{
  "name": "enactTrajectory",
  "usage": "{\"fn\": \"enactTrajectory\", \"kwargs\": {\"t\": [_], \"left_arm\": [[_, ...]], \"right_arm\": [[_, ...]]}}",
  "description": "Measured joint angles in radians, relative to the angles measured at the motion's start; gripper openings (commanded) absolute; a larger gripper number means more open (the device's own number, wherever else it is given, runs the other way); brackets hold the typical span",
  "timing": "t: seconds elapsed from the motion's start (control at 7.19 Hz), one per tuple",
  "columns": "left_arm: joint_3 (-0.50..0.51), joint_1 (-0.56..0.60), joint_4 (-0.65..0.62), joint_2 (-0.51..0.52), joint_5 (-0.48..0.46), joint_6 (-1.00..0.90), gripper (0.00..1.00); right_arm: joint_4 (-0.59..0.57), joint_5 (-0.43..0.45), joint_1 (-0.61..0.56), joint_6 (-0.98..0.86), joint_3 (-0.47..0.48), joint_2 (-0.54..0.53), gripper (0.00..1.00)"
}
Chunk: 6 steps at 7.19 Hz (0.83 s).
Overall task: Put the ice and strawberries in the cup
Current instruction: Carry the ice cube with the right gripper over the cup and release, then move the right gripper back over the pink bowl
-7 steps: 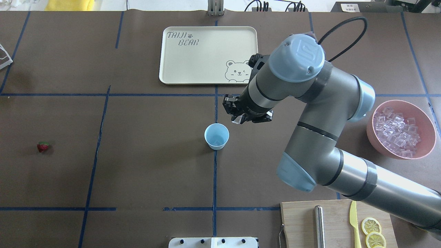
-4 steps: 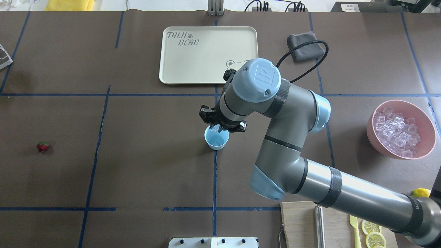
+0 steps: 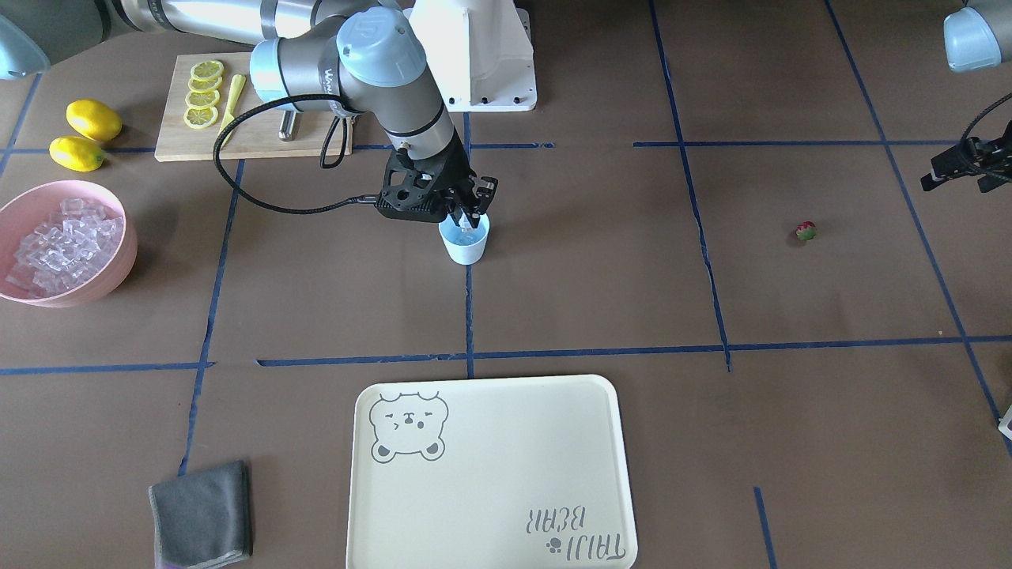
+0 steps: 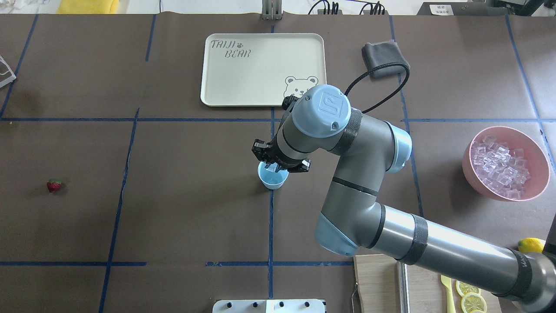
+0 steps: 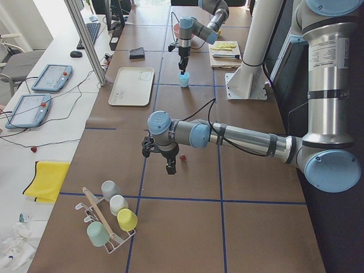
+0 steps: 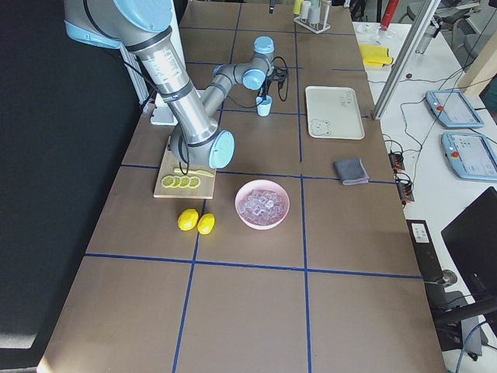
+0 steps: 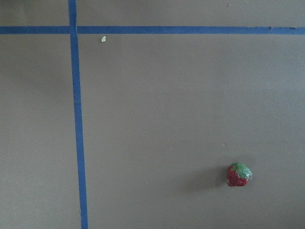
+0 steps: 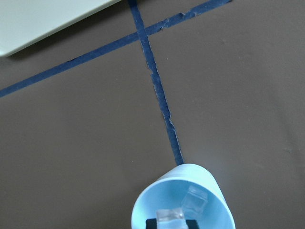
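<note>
The pale blue cup [image 4: 273, 181] stands at the table's middle, on a blue tape line. My right gripper [image 4: 273, 168] hangs over its mouth, shut on one clear ice cube [image 8: 170, 215]. A second ice cube [image 8: 196, 200] lies inside the cup [image 8: 143, 210]. The front view shows this gripper [image 3: 469, 218] at the cup's rim [image 3: 465, 246]. The tiny red strawberry [image 4: 54, 185] lies alone far out on my left side; it also shows in the left wrist view [image 7: 238, 174]. My left gripper [image 3: 966, 167] hovers beside the strawberry [image 3: 805, 231] and looks open and empty.
A pink bowl [image 4: 467, 169] full of ice stands at the right. A cream bear tray [image 4: 260, 65] and a grey cloth [image 4: 382, 54] lie beyond the cup. A cutting board [image 3: 245, 134] with lemon slices, a yellow knife and two lemons [image 3: 93, 118] are near my base.
My right gripper carried the ice cube leftward from beside the cup to over it, then lowered it to the cup's mouth. The strawberry has not moved.
</note>
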<state>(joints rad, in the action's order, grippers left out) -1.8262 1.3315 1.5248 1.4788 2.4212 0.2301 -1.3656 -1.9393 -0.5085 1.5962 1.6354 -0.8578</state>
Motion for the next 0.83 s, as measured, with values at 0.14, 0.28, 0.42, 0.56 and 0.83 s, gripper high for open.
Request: {"fn": "enactTrajectory", "kwargs": {"t": [0.14, 0.28, 0.42, 0.56, 0.83], "left_arm": [[0.0, 0.0, 0.0, 0.0, 0.0, 0.0, 1.0], [0.0, 0.0, 0.0, 0.0, 0.0, 0.001, 1.0], [0.0, 0.0, 0.0, 0.0, -0.001, 0.001, 1.0], [-0.001, 0.0, 0.0, 0.0, -0.001, 0.001, 1.0], [-0.002, 0.0, 0.0, 0.0, 0.001, 0.002, 1.0]], "right_arm": [[0.0, -0.001, -0.001, -0.003, 0.003, -0.001, 0.9], [-0.002, -0.012, -0.012, -0.004, 0.028, -0.013, 0.91], [-0.006, -0.045, -0.047, -0.006, 0.084, -0.054, 0.93], [-0.008, -0.111, -0.115, -0.021, 0.155, -0.13, 0.93], [-0.009, -0.208, -0.26, -0.124, 0.224, -0.269, 0.98]]}}
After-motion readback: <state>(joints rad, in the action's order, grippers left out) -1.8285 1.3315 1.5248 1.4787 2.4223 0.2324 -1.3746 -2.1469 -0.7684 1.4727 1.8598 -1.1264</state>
